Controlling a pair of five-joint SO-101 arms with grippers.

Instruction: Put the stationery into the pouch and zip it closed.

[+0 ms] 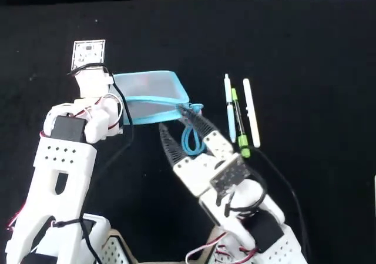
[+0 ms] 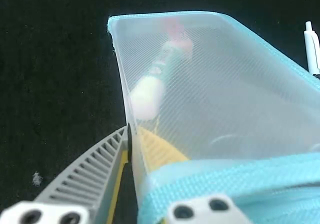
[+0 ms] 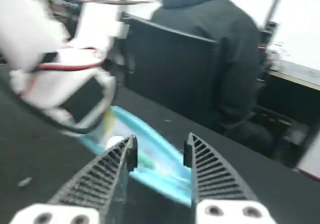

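A translucent pouch (image 1: 150, 93) with teal trim is held above the black table. My left gripper (image 1: 120, 114) is shut on the pouch's left end, and the mesh wall (image 2: 210, 94) passes between its jaws (image 2: 137, 149). A pale item with pink and green (image 2: 152, 87) shows through the mesh. My right gripper (image 1: 172, 118) stands open at the pouch's right corner, beside its teal loop strap (image 1: 191, 140). The teal zipper edge (image 3: 160, 166) lies beyond the open fingers (image 3: 112, 171). Three pens lie right of the pouch: a blue-white one (image 1: 229, 108), a green one (image 1: 238, 120) and a white one (image 1: 251, 111).
A small white board sits on the left arm. The right arm's base and cables (image 1: 252, 217) take up the near middle. Black table (image 1: 305, 58) stretches open to the right and behind the pens.
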